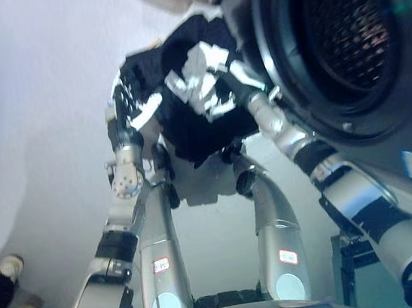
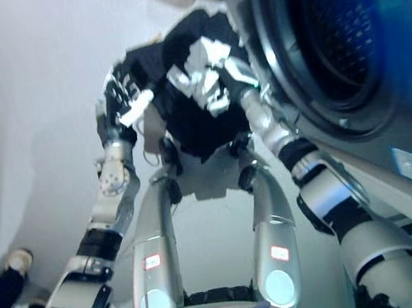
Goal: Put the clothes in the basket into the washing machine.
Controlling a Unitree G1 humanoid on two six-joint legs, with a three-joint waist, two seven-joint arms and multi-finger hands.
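2 hands are at a black garment [image 1: 201, 116] bunched between them: left hand [image 1: 133, 106] and right hand [image 1: 215, 80] both have their fingers spread open. The washing machine's open drum [image 1: 342, 30] lies just right, nearest the right hand.

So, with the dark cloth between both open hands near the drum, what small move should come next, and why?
Probably close the right hand on the white cloth lying on the black garment. The left robot hand and the right robot hand are both open at the cloth, it lies just beside the door ring, and the drum looks open.
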